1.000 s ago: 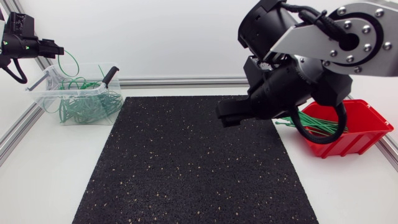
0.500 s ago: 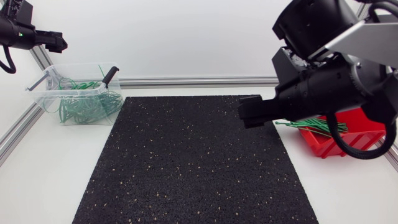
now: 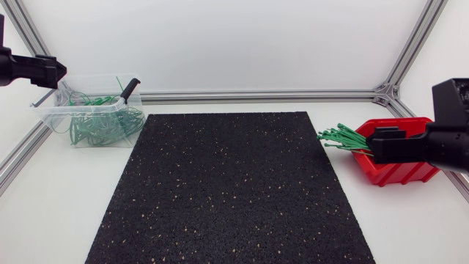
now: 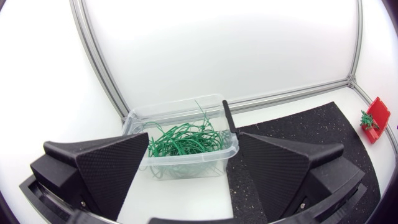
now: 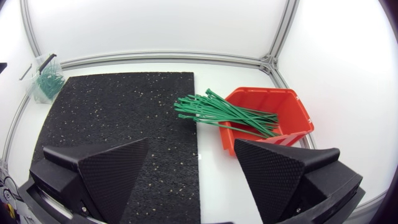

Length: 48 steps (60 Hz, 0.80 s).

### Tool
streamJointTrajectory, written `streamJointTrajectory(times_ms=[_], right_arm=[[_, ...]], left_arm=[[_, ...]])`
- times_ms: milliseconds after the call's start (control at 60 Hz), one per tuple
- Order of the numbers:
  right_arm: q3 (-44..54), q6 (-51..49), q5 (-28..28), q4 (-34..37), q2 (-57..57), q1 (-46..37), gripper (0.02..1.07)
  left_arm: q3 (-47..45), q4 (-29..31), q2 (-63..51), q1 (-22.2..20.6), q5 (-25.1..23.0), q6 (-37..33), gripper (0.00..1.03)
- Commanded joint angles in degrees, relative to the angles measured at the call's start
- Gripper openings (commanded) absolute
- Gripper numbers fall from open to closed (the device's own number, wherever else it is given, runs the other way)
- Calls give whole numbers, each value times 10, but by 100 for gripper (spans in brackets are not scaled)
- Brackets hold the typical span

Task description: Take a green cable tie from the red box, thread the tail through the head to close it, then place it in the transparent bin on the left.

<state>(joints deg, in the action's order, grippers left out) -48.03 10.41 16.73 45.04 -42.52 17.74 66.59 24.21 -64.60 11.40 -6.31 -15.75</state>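
Both grippers stand wide open and empty. The left gripper [image 4: 193, 134] hangs at the table's far left corner, facing the transparent bin [image 4: 181, 164] of looped ties [image 4: 183, 140], and the right gripper [image 5: 191, 141] sits level at the right edge, by the red box [image 5: 293, 107]. The green cable ties [image 5: 225, 116] lie bundled in that box — heads poking over its rim toward the black mat [image 5: 118, 118].

The left gripper [image 4: 194, 155] is showing two broad, matte black wedge fingers [image 4: 106, 168] with a fine woven texture, small screws [image 4: 83, 202] sitting near their bases. The right gripper [image 5: 191, 152] is looking identical; from above, both are appearing as blocky black shapes.
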Motion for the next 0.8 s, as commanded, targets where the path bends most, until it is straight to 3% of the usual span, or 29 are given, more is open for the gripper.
streamJointTrajectory(times_ms=[0,183,567,783], right_arm=[[44,-33,1,-17,43,-29,102],[98,-42,1,-36,132,-59,102],[167,-46,2,-71,281,-87,102],[211,-81,5,-152,343,-96,102]], left_arm=[[-52,-9,55,-13,2,14,100],[-151,-15,153,-28,2,16,100],[-358,-98,406,-42,2,51,100],[-430,-127,477,-60,12,78,100]])
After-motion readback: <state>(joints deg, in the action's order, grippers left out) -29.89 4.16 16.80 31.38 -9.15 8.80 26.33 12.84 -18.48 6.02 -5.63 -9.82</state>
